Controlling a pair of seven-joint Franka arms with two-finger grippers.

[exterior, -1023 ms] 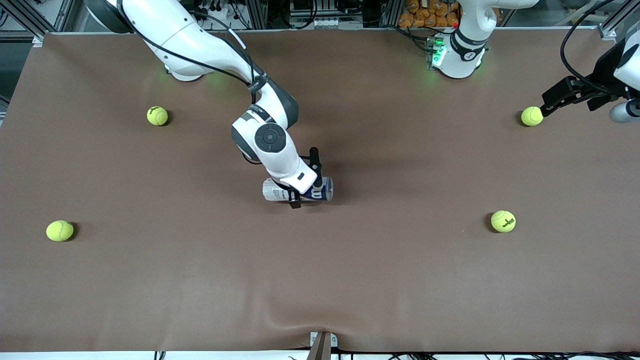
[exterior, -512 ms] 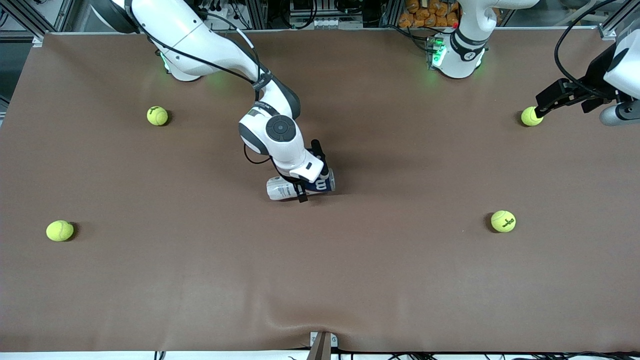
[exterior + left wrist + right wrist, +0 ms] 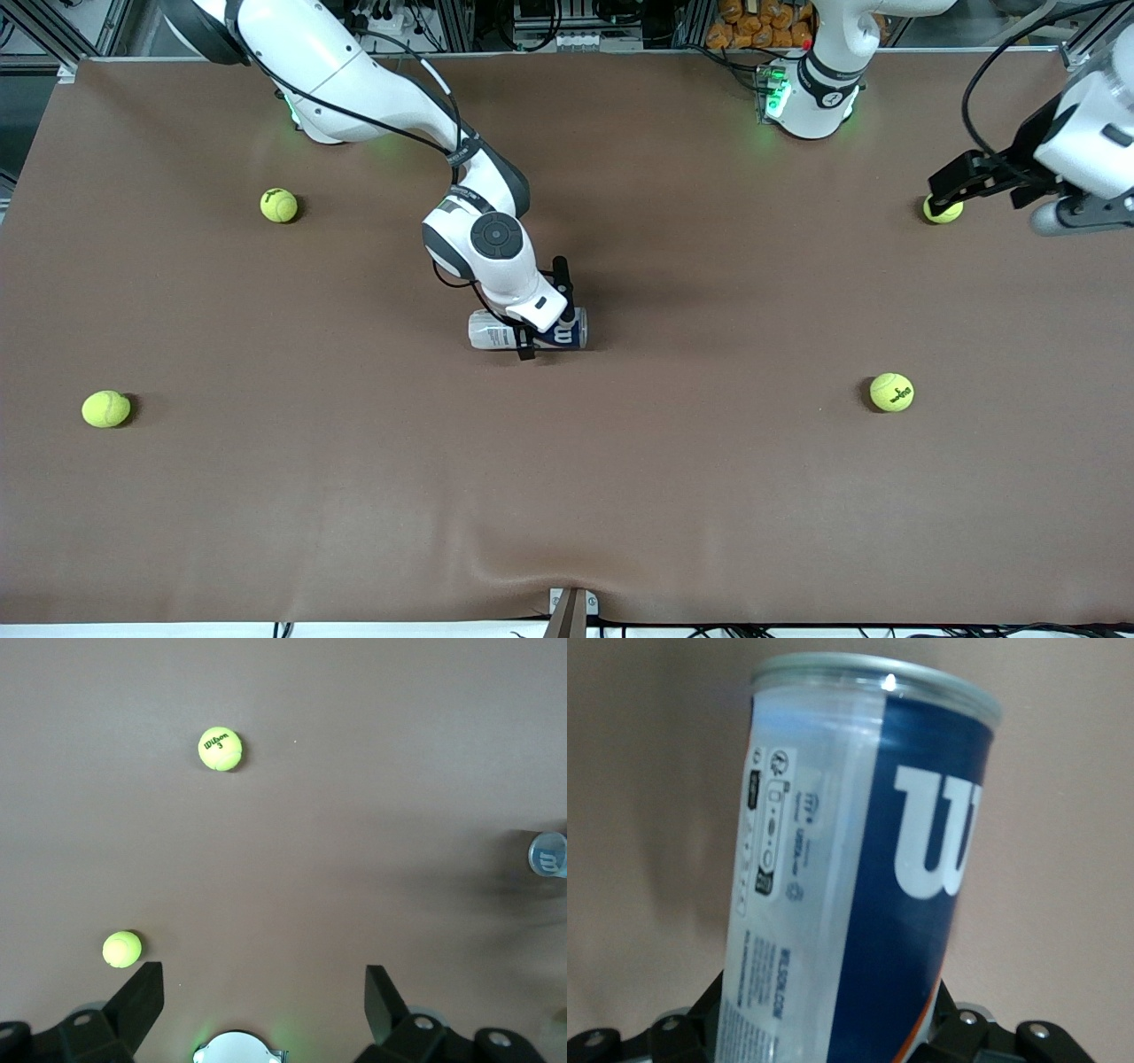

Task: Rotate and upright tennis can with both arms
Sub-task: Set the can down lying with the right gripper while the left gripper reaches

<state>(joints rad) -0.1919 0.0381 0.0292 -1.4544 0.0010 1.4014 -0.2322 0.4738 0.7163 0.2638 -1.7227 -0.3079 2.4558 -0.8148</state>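
Observation:
The tennis can (image 3: pixel 493 334) lies on its side at the middle of the table, its navy "W" end toward the left arm's end. My right gripper (image 3: pixel 541 326) is opening around the can across its middle, one finger on each side. In the right wrist view the can (image 3: pixel 850 877) fills the picture between the fingers of the right gripper (image 3: pixel 833 1032). My left gripper (image 3: pixel 943 189) hangs open and empty over a tennis ball at the left arm's end. In the left wrist view the left gripper (image 3: pixel 261 992) is spread wide, and the can's lid (image 3: pixel 548 854) shows far off.
Four tennis balls lie on the brown table: one under the left gripper (image 3: pixel 942 212), one nearer the front camera (image 3: pixel 891 392), and two toward the right arm's end (image 3: pixel 279 205) (image 3: pixel 106 408). The left arm's green-lit base (image 3: pixel 802 97) stands at the table's edge.
The right gripper shifted slightly with the can, which tipped a little and is level again. The left arm moved toward the table's middle and now partly covers the tennis ball.

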